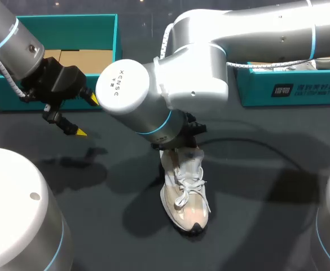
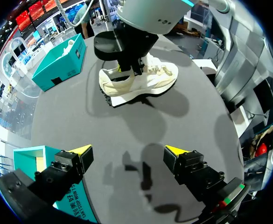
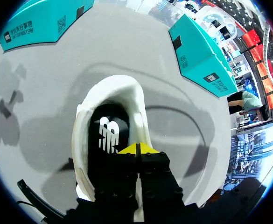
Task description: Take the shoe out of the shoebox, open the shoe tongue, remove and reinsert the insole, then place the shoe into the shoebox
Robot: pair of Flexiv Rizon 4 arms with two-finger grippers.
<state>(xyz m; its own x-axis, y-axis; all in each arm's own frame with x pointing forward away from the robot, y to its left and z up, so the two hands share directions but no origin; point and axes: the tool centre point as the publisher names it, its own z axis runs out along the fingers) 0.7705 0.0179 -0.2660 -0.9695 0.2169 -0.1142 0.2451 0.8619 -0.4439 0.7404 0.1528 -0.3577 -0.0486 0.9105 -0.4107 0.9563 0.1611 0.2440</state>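
Two fingers of the right end effector (image 3: 137, 149) are pressed tip to tip, at the tongue of the shoe (image 3: 109, 140), at the front of its opening. Whether they pinch the tongue I cannot tell. The step in hand looks like pulling the tongue open, so a good pull would go up and forward toward the toe, slowly, lest the shoe tip or slide with it. The left end effector (image 1: 86, 116) hangs wide open and empty over the desk (image 1: 97, 186), just beside the left shoebox (image 1: 105, 25), and it could pin the toe. The shoe stands upright mid-desk, well apart from that box and the right shoebox (image 1: 289, 90), with bare desk around it.
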